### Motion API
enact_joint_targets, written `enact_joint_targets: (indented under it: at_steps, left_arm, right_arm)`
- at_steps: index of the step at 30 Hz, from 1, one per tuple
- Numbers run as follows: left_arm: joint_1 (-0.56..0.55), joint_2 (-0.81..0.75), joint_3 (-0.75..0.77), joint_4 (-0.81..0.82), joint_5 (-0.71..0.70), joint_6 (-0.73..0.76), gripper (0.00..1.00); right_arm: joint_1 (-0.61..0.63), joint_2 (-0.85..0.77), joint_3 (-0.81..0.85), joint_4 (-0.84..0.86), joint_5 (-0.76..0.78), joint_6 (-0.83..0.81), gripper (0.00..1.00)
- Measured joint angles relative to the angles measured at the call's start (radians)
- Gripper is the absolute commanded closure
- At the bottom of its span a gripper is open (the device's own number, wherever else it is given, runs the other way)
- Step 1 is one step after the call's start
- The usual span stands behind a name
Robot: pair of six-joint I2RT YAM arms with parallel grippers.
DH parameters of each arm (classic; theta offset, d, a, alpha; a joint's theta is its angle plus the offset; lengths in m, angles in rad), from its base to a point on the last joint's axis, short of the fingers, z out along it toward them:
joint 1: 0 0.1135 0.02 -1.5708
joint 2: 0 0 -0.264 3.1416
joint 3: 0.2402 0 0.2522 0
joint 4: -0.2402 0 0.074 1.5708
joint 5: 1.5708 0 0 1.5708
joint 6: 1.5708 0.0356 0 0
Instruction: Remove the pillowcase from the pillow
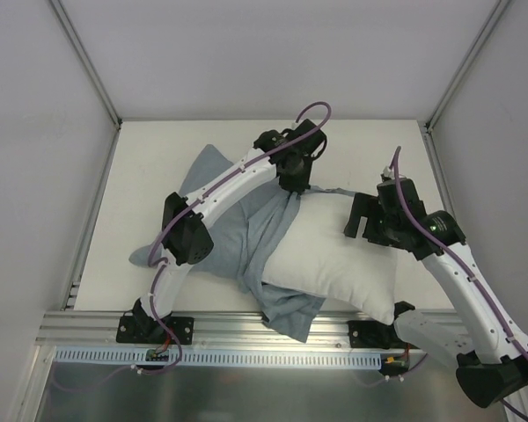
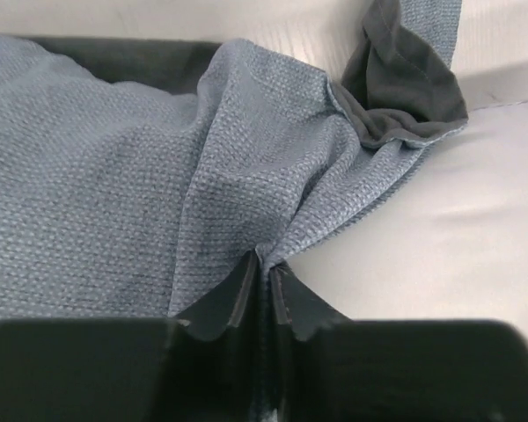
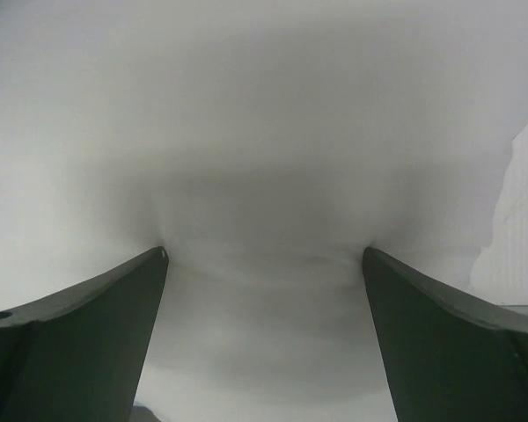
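Observation:
The white pillow (image 1: pixel 334 255) lies across the middle and right of the table, most of it bare. The grey pillowcase (image 1: pixel 246 233) is bunched over its left end and trails to the left and front. My left gripper (image 1: pixel 292 186) is shut on a fold of the pillowcase (image 2: pixel 246 158) at the pillow's far left edge; the fabric runs between its fingertips (image 2: pixel 266 268). My right gripper (image 1: pixel 359 217) is open, its fingers (image 3: pixel 114 308) pressed into the pillow (image 3: pixel 264 158) near its far right end.
The table (image 1: pixel 158 158) has white walls at the back and both sides. An aluminium rail (image 1: pixel 246 330) runs along the front edge, where the pillowcase's tail hangs. The left arm lies over the pillowcase.

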Motion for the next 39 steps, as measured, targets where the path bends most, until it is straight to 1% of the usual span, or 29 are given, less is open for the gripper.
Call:
enact_joint_targets:
  at_steps: [1, 4, 10, 17, 24, 30, 33, 34, 35, 36, 37, 38, 39]
  left_arm:
    - [0.007, -0.005, -0.013, 0.003, 0.005, -0.004, 1.00]
    - [0.028, -0.038, -0.080, 0.020, 0.032, -0.010, 1.00]
    - [0.073, -0.146, -0.212, 0.068, 0.080, -0.030, 1.00]
    - [0.085, -0.219, -0.269, 0.082, 0.121, -0.036, 1.00]
    - [0.085, -0.257, -0.333, 0.110, 0.136, -0.038, 1.00]
    - [0.085, -0.270, -0.357, 0.132, 0.159, -0.040, 1.00]
    - [0.085, -0.270, -0.358, 0.137, 0.161, -0.040, 1.00]
    - [0.085, -0.270, -0.359, 0.138, 0.162, -0.040, 1.00]
    - [0.085, -0.270, -0.361, 0.140, 0.162, -0.040, 1.00]
    - [0.085, -0.270, -0.363, 0.143, 0.162, -0.040, 1.00]
    - [0.085, -0.270, -0.368, 0.148, 0.162, -0.040, 1.00]
    - [0.087, -0.273, -0.377, 0.154, 0.162, -0.040, 1.00]
    - [0.090, -0.277, -0.387, 0.157, 0.162, -0.040, 1.00]
  right_arm:
    - [0.008, -0.012, -0.009, 0.010, 0.000, 0.005, 0.04]
    - [0.024, -0.039, -0.011, 0.019, 0.010, 0.010, 0.04]
    - [0.105, 0.021, 0.055, -0.008, 0.064, 0.011, 0.04]
    - [0.216, 0.097, 0.140, 0.016, 0.094, 0.020, 0.04]
    - [0.305, 0.181, 0.175, 0.034, 0.153, 0.055, 0.04]
    - [0.324, 0.205, 0.209, 0.058, 0.165, 0.064, 0.04]
    - [0.323, 0.288, 0.207, 0.083, 0.164, 0.064, 0.03]
    - [0.321, 0.331, 0.201, 0.098, 0.159, 0.064, 0.00]
    - [0.319, 0.373, 0.188, 0.119, 0.152, 0.062, 0.11]
    - [0.314, 0.414, 0.177, 0.137, 0.143, 0.055, 0.29]
    - [0.309, 0.452, 0.167, 0.156, 0.129, 0.047, 0.93]
    - [0.305, 0.475, 0.163, 0.172, 0.117, 0.040, 0.99]
    - [0.301, 0.491, 0.160, 0.188, 0.106, 0.038, 0.99]
